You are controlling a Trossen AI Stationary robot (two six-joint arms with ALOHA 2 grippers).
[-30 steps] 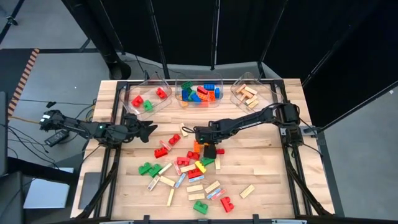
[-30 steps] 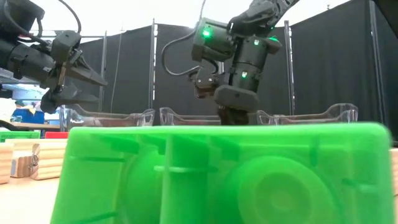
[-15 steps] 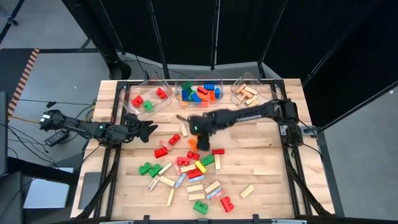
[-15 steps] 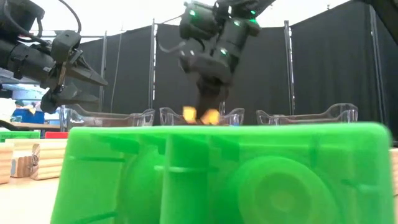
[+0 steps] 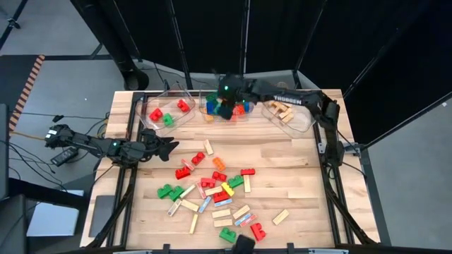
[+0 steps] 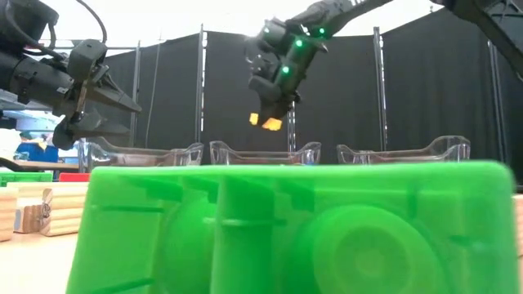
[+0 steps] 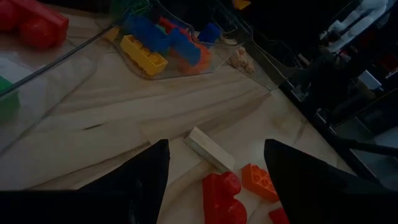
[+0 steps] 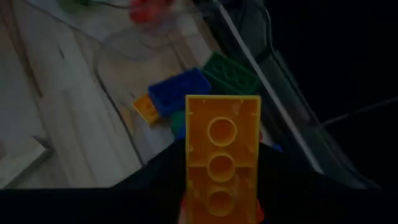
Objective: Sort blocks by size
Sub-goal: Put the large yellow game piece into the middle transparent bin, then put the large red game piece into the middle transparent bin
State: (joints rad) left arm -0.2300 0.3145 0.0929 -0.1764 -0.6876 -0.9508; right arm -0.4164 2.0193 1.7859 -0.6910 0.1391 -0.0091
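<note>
My right gripper (image 5: 226,104) hangs over the middle clear bin (image 5: 244,113) at the table's far edge, shut on a yellow brick (image 8: 222,155), which also shows in the low view (image 6: 268,122). My left gripper (image 5: 171,146) is open and empty above the table's left middle. Its fingers (image 7: 143,180) point at a tan bar (image 7: 209,149), a red brick (image 7: 221,196) and an orange brick (image 7: 260,182) on the wood. Many loose blocks (image 5: 215,190) lie on the table's middle and near part. My right gripper pinches the yellow brick by its two long sides, at the end nearer the wrist (image 8: 219,202), between its two fingers. The fingers point down, and the brick sticks out past them, its hollow underside toward the wrist camera. It is lifted clear, above the middle bin.
Three clear bins stand along the far edge: the left (image 5: 159,121) with red and green bricks, the middle with mixed bricks, the right (image 5: 300,120) with tan bars. A green brick (image 6: 286,229) lies close before the low camera. Bare wood lies on the right (image 5: 296,169).
My right gripper has risen from the block pile at the table's middle with the yellow brick. It has swung toward the far edge and now hangs over the middle bin. The brick is lifted clear of the table.
</note>
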